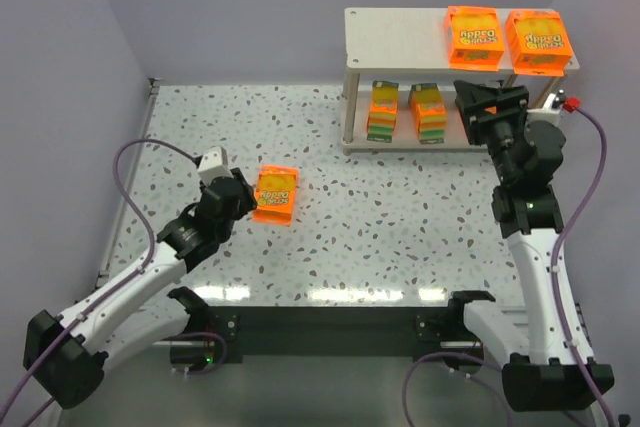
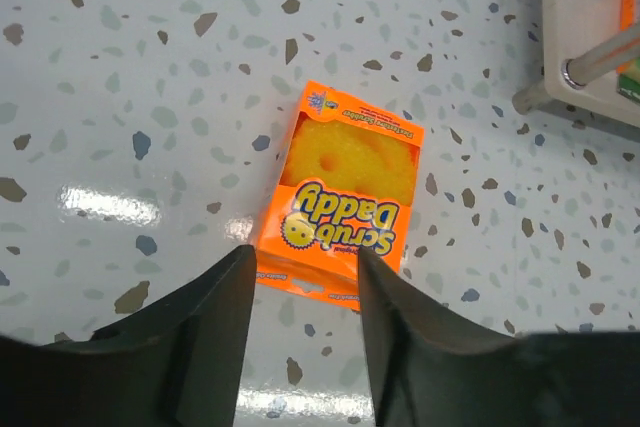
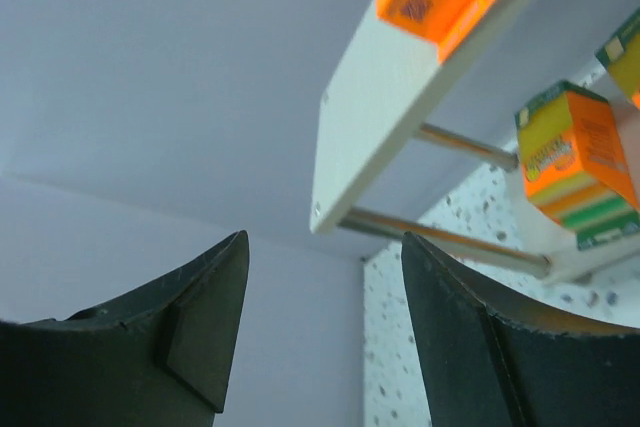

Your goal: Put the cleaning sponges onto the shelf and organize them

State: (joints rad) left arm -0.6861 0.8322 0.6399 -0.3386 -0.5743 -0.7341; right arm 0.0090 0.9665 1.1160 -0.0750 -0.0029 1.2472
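Cleaning sponges (image 1: 473, 35): six orange packs are counted in the overhead view; the sixth is partly hidden.
Shelf (image 1: 400, 32): it is set at the far right corner of the tabletop (image 1: 400, 227). Two packs are laid flat on the right half of the top board, and three are stood upright side by side on the lower board.
Loose pack (image 1: 276, 194): it is laid flat and face up, left of the tabletop's centre, well apart from the shelf and slightly skewed to the table edges.
Left gripper (image 2: 305, 277): it is partly open and closing, raised near the loose pack, and nothing is grasped. The fingertips do not touch the wrapper.
Right gripper (image 3: 325, 247): it is held open and empty in front of the right half of the shelf, level with the boards.
Weight (judged): each pack is taken to be very light, so little squeeze is needed.
Stiffness (judged): soft foam is expected under a thin card wrapper, so dents are likely under a hard grip.
Surface (judged): the wrapper looks glossy and may slide between the fingers or along the smooth tabletop.
Grasp site (judged): the two long edges, at mid-length, are preferred, with the jaws brought low to the tabletop on either side.
Free space: the left half of the top board is unoccupied.
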